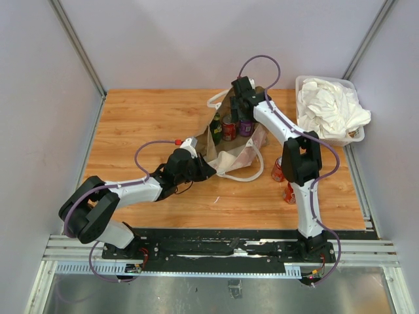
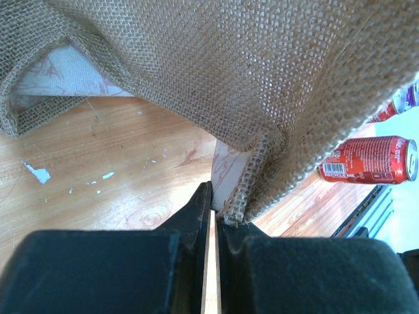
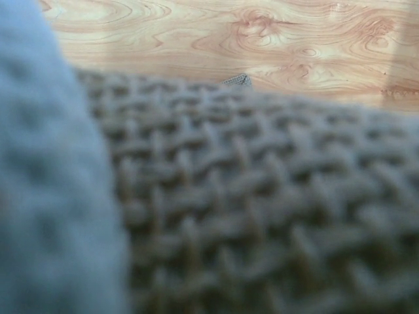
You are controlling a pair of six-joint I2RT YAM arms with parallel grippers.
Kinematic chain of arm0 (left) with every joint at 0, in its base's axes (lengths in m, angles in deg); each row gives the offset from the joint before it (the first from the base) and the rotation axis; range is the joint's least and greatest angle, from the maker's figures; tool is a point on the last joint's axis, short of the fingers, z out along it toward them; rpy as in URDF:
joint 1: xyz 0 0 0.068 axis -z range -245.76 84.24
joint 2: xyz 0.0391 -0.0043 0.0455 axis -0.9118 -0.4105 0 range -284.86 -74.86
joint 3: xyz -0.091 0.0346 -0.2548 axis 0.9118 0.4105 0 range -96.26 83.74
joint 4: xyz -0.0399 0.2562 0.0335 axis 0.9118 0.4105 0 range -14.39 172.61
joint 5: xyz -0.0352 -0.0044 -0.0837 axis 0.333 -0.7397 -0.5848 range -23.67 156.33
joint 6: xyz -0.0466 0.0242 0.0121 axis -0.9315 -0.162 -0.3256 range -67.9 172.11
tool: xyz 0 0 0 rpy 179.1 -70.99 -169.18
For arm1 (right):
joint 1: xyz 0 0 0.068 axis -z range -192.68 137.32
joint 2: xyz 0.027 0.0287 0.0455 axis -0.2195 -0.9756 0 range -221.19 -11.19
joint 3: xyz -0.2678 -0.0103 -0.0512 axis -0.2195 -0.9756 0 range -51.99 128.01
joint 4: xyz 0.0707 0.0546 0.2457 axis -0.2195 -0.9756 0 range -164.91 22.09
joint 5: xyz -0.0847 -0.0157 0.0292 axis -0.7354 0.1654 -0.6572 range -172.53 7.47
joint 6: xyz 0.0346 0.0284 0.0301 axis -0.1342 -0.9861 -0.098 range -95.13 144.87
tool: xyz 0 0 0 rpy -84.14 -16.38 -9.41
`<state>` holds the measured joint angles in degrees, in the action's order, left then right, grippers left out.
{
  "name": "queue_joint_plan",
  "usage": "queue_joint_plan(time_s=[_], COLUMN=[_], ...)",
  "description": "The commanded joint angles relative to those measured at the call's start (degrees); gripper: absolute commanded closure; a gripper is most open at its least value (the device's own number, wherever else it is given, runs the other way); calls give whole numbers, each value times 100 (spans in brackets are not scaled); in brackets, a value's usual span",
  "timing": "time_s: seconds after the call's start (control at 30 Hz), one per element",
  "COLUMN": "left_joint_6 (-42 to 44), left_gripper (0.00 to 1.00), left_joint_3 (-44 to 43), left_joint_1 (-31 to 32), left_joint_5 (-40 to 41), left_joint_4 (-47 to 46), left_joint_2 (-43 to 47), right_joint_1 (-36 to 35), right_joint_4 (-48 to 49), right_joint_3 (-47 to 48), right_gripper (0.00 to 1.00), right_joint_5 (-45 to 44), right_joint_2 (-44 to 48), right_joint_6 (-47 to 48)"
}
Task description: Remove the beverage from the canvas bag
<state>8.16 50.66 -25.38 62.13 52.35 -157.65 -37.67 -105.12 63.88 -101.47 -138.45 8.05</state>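
cans crowd the canvas bag — tight passage.

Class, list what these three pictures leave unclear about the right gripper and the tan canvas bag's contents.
- Right gripper: top view, too small and dark to tell open from shut; right wrist view shows mostly blurred tan-brown woven canvas bag and some table top.
- Upright drink cans in the bag: top view, partly hidden by that gripper; labels too small.
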Motion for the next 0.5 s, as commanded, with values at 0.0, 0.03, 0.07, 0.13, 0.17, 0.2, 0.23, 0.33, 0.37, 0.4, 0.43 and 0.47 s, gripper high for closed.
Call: queue_joint_plan(time_s=[0.0,0.03,0.07,0.13,0.17,0.2,0.23,0.33,0.37,0.4,0.43,0.47], left_joint_6=[154,156,158,158,165,171,168,167,171,173,168,164], left_gripper=[93,92,93,93,92,93,93,93,93,92,92,93], left_joint_3=[45,43,47,47,52,53,56,73,78,80,71,73], left_joint_1=[58,58,58,58,58,58,58,58,58,58,58,58], left_joint_5=[-89,-88,-89,-87,-88,-92,-91,-89,-78,-76,-66,-66], left_joint_4=[534,540,540,536,537,539,542,534,538,540,537,536], left_joint_2=[-161,-166,-167,-172,-175,-180,-184,-179,-185,-183,-185,-184], right_joint_1=[318,325,335,344,353,362,358,385,394,398,405,407], right_joint_4=[-478,-477,-476,-480,-480,-478,-478,-474,-474,-476,-473,-476], right_joint_3=[-108,-109,-105,-115,-127,-139,-146,-172,-189,-212,-241,-269], right_gripper=[21,21,21,22,22,23,25,34,36,37,38,41], right_joint_5=[232,259,290,302,307,311,318,341,353,374,395,418], right_joint_2=[-543,-574,-603,-659,-692,-716,-739,-794,-812,-816,-822,-818], right_joint_6=[-140,-148,-150,-159,-162,-173,-177,-195,-214,-223,-243,-255])
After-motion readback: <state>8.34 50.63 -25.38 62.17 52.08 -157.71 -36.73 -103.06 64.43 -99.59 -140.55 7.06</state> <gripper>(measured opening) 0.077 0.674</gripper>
